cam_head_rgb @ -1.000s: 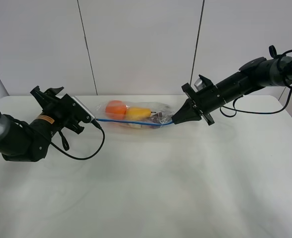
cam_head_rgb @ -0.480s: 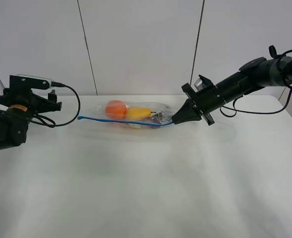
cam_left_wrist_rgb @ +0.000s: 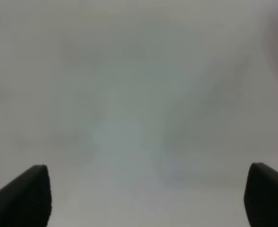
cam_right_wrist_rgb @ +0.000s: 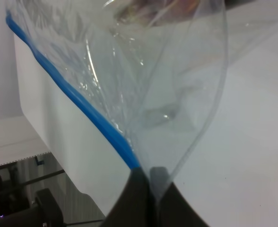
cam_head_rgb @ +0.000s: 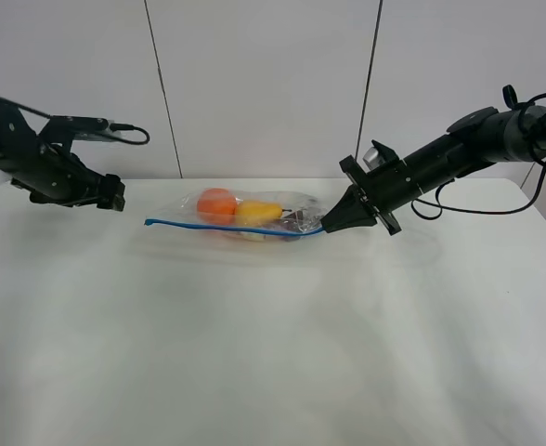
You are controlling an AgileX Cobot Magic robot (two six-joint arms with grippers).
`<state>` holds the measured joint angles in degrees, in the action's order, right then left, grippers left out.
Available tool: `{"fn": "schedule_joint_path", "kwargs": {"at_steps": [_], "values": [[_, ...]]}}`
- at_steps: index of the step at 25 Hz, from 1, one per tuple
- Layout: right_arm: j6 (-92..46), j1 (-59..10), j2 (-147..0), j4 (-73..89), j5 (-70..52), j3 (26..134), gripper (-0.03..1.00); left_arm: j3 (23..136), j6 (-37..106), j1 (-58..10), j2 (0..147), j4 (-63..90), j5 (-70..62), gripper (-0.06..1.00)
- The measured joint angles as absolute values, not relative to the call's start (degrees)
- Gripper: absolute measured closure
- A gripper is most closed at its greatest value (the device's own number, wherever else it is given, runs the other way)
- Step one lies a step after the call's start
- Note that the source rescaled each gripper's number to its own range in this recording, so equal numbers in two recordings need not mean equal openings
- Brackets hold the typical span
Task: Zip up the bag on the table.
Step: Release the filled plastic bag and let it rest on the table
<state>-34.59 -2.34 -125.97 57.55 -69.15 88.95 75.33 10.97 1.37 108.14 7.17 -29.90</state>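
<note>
The clear bag [cam_head_rgb: 275, 200] lies on the white table [cam_head_rgb: 273, 353] at the back middle, with an orange [cam_head_rgb: 216, 204], a yellow pear [cam_head_rgb: 257, 213] and a dark eggplant [cam_head_rgb: 296, 220] inside. Its blue seal strip [cam_head_rgb: 227, 229] runs along the near edge. My right gripper [cam_head_rgb: 327, 226] is shut on the strip's right end; the right wrist view shows the strip [cam_right_wrist_rgb: 82, 106] running into the pinched fingers [cam_right_wrist_rgb: 139, 189]. My left gripper [cam_head_rgb: 113, 193] is open and empty, raised at the far left, apart from the bag. Its wrist view shows only blurred white between the spread fingertips [cam_left_wrist_rgb: 35, 189].
A grey panelled wall [cam_head_rgb: 264, 84] stands behind the table. The right arm's cable [cam_head_rgb: 459, 209] hangs over the back right of the table. The strip's left end [cam_head_rgb: 150, 222] sticks out loose above the tabletop.
My left gripper has left the strip's left end and swung away to the left. The strip's left end now sticks out free. The right gripper and the bag have stayed put.
</note>
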Motion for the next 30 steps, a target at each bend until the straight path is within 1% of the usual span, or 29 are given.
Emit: {"fn": "schedule_joint_path", "kwargs": {"at_steps": [1, 5, 8, 14, 18, 22, 25, 30], "values": [[-34.6, -2.3, -126.0, 57.5, -69.2, 89.0, 0.97, 77.8, 10.2, 1.4, 108.1, 7.2, -34.9, 0.00], [-34.6, -2.3, -126.0, 57.5, -69.2, 89.0, 0.97, 84.4, 7.9, 1.4, 107.9, 7.8, -47.7, -0.03], [-34.6, -2.3, -126.0, 57.5, -69.2, 89.0, 0.97, 86.4, 6.3, 1.4, 107.9, 8.0, -55.6, -0.05], [-34.6, -2.3, -126.0, 57.5, -69.2, 89.0, 0.97, 86.9, 5.5, 1.4, 107.9, 8.0, -67.3, -0.06], [-34.6, -2.3, -126.0, 57.5, -69.2, 89.0, 0.97, 86.9, 5.5, 1.4, 107.0, 8.0, -69.1, -0.06], [-34.6, -2.3, -126.0, 57.5, -69.2, 89.0, 0.97, 85.6, 5.4, 1.4, 102.2, 7.8, -69.2, -0.06], [-34.6, -2.3, -126.0, 57.5, -69.2, 89.0, 0.97, 81.8, 5.4, 1.4, 96.0, 7.8, -69.2, -0.06], [-34.6, -2.3, -126.0, 57.5, -69.2, 89.0, 0.97, 70.5, 5.4, 1.4, 82.2, 7.7, -69.4, -0.06]]}}
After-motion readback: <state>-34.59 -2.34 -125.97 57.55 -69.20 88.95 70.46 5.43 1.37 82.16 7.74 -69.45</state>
